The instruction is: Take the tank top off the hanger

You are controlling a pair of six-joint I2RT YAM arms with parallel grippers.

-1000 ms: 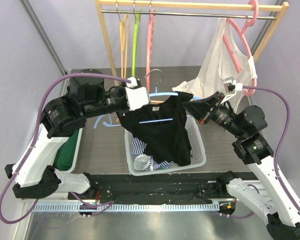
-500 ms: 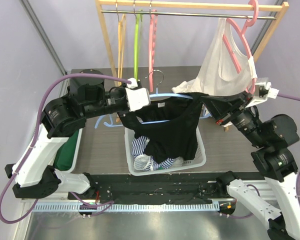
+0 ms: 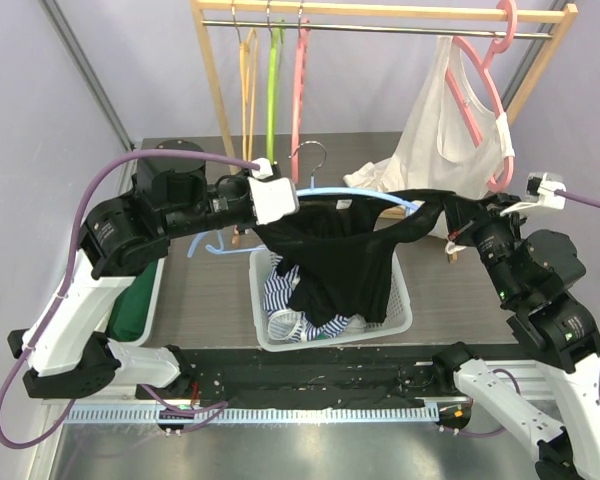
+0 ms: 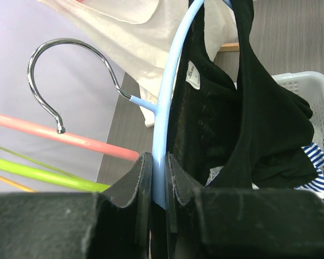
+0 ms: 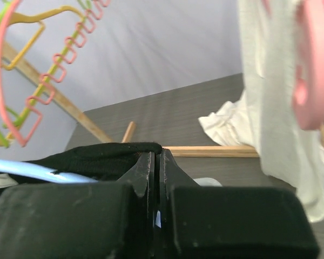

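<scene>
A black tank top (image 3: 340, 255) hangs off a light blue hanger (image 3: 360, 192) with a chrome hook (image 3: 310, 150), above the basket. My left gripper (image 3: 267, 222) is shut on the hanger's arm (image 4: 170, 91) just below the hook; the pads (image 4: 143, 172) pinch the blue bar. My right gripper (image 3: 448, 212) is shut on a strap of the tank top (image 5: 97, 156), stretched taut to the right past the hanger's right end. The hanger's blue tip (image 5: 27, 170) shows beside that strap. The rest of the top (image 4: 259, 135) droops towards the basket.
A white basket (image 3: 402, 300) under the top holds striped clothes (image 3: 275, 290). Behind stands a wooden rack (image 3: 380, 12) with orange, green and pink hangers, and a white garment (image 3: 440, 130) on a pink hanger. A green cloth (image 3: 135, 300) lies in a bin at left.
My right gripper has pulled the strap right and back, stretching the tank top sideways and baring the hanger's blue arm. The left gripper has stayed put on the hanger.
</scene>
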